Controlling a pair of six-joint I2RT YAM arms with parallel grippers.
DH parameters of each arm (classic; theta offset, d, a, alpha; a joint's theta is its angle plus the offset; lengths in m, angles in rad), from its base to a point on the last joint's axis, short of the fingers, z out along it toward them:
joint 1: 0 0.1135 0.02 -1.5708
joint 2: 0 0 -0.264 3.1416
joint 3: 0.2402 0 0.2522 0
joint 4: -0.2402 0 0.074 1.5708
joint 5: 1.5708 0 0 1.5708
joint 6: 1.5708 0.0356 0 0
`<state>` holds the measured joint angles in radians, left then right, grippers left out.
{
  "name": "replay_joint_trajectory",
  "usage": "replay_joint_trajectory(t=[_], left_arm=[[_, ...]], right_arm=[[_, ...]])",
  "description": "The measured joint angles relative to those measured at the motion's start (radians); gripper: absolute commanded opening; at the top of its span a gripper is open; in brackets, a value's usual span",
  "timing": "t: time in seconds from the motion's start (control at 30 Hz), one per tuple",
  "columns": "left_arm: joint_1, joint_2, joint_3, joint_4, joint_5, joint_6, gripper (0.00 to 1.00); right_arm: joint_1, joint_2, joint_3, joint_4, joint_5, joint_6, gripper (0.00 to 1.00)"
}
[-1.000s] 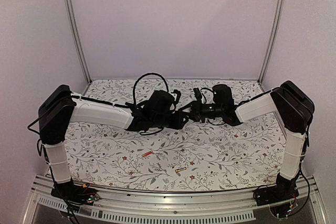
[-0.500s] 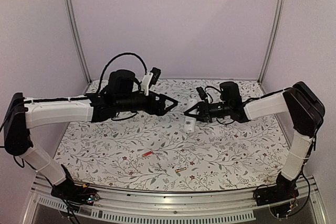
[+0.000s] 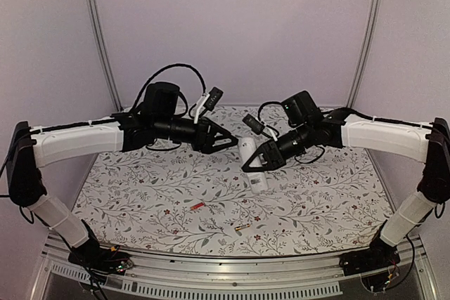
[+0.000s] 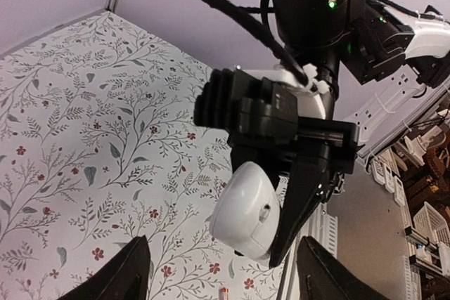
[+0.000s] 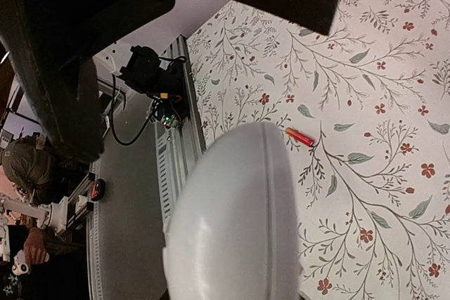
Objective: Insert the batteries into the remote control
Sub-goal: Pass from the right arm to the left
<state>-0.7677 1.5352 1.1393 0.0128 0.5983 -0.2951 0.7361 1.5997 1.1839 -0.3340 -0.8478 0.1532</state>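
Right of centre in the overhead view, the right gripper [image 3: 254, 162] is being shown with its jaws closed narrowly on the remote control [image 3: 251, 166]. The remote control is being held raised above the floral cloth [image 3: 140, 201] and tilted, with one end toward the top of the frame and the other toward the bottom. In the left wrist view, the rounded white end of the remote control [image 4: 246, 210] is being seen at lower centre, with one black finger [image 4: 299, 201] of the right gripper being pressed along its right side. Just left of this grip in the overhead view, the left gripper [image 3: 230, 141] is being pointed toward the remote control, near it but apart from it. Its fingers [image 4: 130, 275] are being spread wide at the bottom of its own wrist view, with nothing clasped between them. Both batteries are being left lying on the cloth, low in the overhead frame and well apart from the remote control. The red battery [image 3: 197, 206] is lying left of centre, and the dark battery [image 3: 242, 227] with yellow marking is lying lower and to its right, the two apart from each other. In the right wrist view, the red battery [image 5: 300, 137] is being seen just beyond the upper right edge of the remote control [image 5: 235, 223], which is filling the lower centre of the frame.
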Motion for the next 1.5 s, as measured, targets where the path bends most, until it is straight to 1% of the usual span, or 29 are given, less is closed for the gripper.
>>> replay_joint_trajectory(t=[0.1, 0.27, 0.53, 0.6, 0.73, 0.87, 0.93, 0.97, 1.03, 1.07, 1.1, 1.13, 1.23, 1.27, 1.37, 1.5], left_arm=[[-0.003, 0.016, 0.0, 0.003, 0.05, 0.001, 0.69], [-0.026, 0.023, -0.003, 0.029, 0.126, 0.005, 0.63], [-0.06, 0.071, -0.003, 0.064, 0.203, 0.002, 0.5], [-0.061, 0.084, -0.003, 0.065, 0.212, -0.005, 0.45], [-0.064, 0.092, -0.003, 0.091, 0.245, -0.024, 0.29], [-0.069, 0.095, -0.002, 0.13, 0.276, -0.052, 0.18], [-0.069, 0.098, -0.002, 0.137, 0.29, -0.068, 0.12], [-0.069, 0.1, -0.002, 0.142, 0.299, -0.073, 0.09], [-0.069, 0.101, -0.002, 0.151, 0.311, -0.08, 0.04], [-0.069, 0.101, -0.002, 0.154, 0.312, -0.084, 0.03], [-0.069, 0.101, -0.002, 0.158, 0.312, -0.089, 0.02], [-0.069, 0.101, -0.002, 0.166, 0.31, -0.092, 0.0], [-0.066, 0.101, -0.008, 0.214, 0.304, -0.115, 0.0], [-0.061, 0.1, -0.015, 0.238, 0.299, -0.127, 0.0], [-0.051, 0.093, -0.045, 0.321, 0.275, -0.185, 0.0], [-0.029, 0.078, -0.084, 0.443, 0.213, -0.263, 0.0]], right_arm=[[0.036, 0.0, 0.034, -0.096, 0.004, -0.077, 0.0], [0.063, 0.001, 0.067, -0.192, -0.001, -0.152, 0.0], [0.068, 0.01, 0.101, -0.24, -0.023, -0.193, 0.0], [0.069, 0.01, 0.103, -0.245, -0.031, -0.197, 0.0], [0.069, 0.01, 0.104, -0.251, -0.041, -0.2, 0.0], [0.069, 0.01, 0.106, -0.257, -0.058, -0.207, 0.0], [0.069, 0.01, 0.107, -0.264, -0.068, -0.221, 0.02], [0.069, 0.01, 0.108, -0.267, -0.072, -0.227, 0.09], [0.069, 0.01, 0.109, -0.272, -0.078, -0.233, 0.36], [0.069, 0.01, 0.11, -0.275, -0.078, -0.233, 0.45], [0.069, 0.01, 0.113, -0.278, -0.075, -0.227, 0.65], [0.069, 0.01, 0.116, -0.277, -0.072, -0.22, 0.8], [0.065, -0.002, 0.12, -0.273, -0.056, -0.212, 0.96], [0.058, -0.011, 0.12, -0.269, -0.05, -0.205, 0.98], [0.022, -0.055, 0.11, -0.222, -0.039, -0.159, 0.99], [-0.086, -0.173, 0.01, -0.035, -0.014, -0.028, 0.99]])
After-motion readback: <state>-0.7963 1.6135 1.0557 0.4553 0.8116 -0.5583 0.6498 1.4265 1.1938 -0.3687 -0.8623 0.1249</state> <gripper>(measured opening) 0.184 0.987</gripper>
